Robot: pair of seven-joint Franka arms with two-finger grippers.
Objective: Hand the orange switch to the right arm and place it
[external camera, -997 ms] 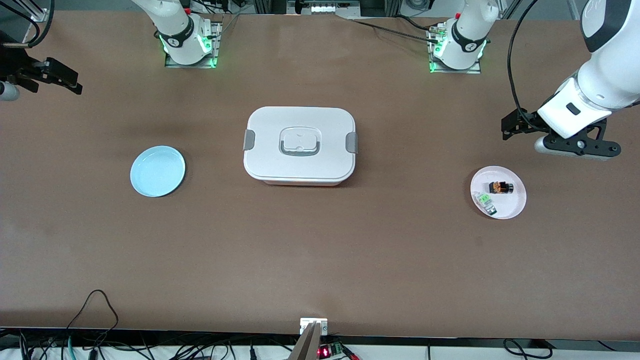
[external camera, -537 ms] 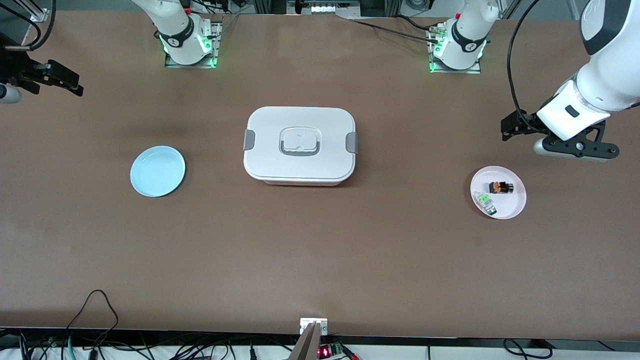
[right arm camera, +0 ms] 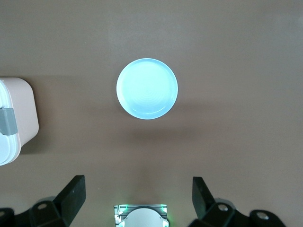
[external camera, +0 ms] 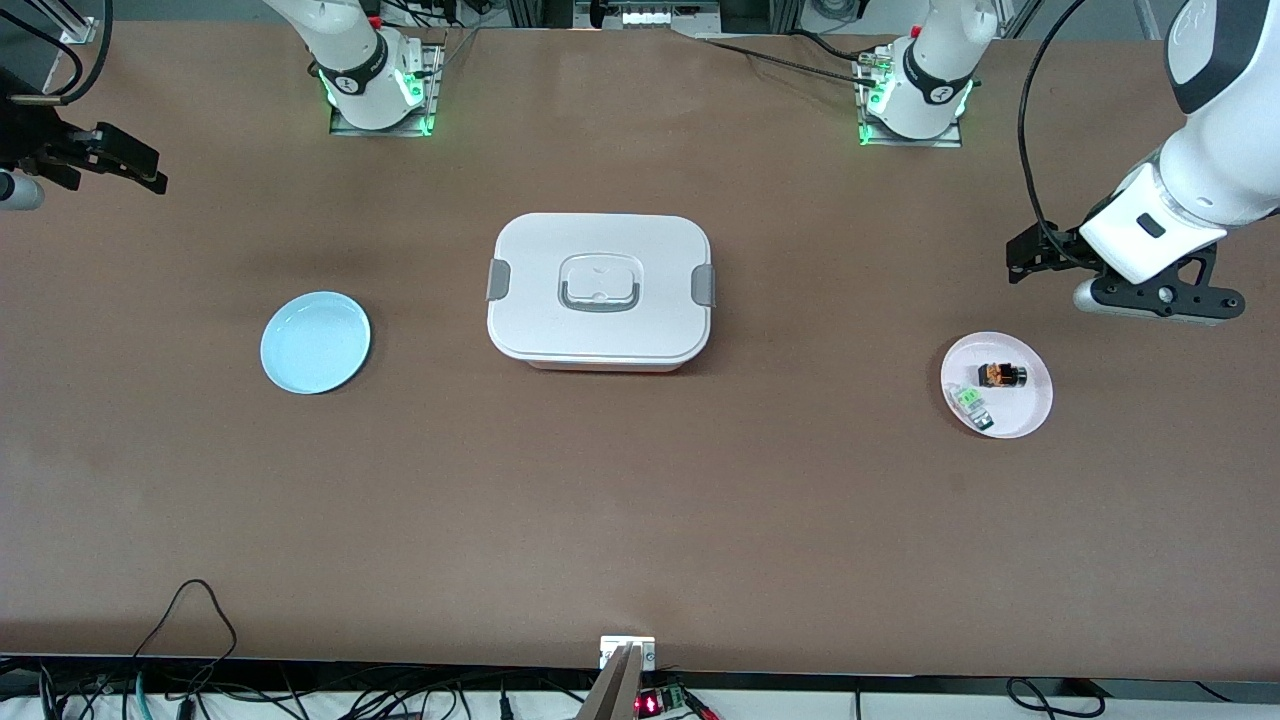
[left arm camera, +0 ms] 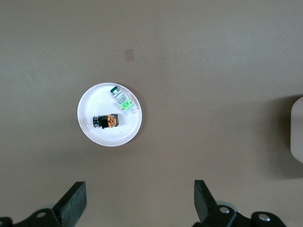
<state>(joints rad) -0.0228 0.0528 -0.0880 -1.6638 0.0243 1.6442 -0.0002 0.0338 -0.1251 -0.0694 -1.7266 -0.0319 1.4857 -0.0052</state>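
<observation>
1. Brown tabletop: the orange switch point(external camera: 1001, 375) lies on a pink plate point(external camera: 1036, 405), just beside a green-and-clear component point(external camera: 970, 404).
2. Left gripper point(left arm camera: 140, 199) hangs over bare table near that plate, jaws wide, empty; right gripper point(right arm camera: 138, 197) waits, likewise open.
3. Risk: fingers may nudge the neighbouring component.
4. Since earlier, the left gripper has shifted only slightly.

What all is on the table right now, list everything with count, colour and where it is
orange switch: one, black and orange, on the pink plate
green component: one, green and clear, same plate, nearer the front camera
pink plate: one, toward the left arm's end
blue plate: one, light blue, toward the right arm's end
lidded box: one, white with grey clips, table middle
left claw: open, above the table beside the pink plate
right claw: open, waiting above its table end
</observation>
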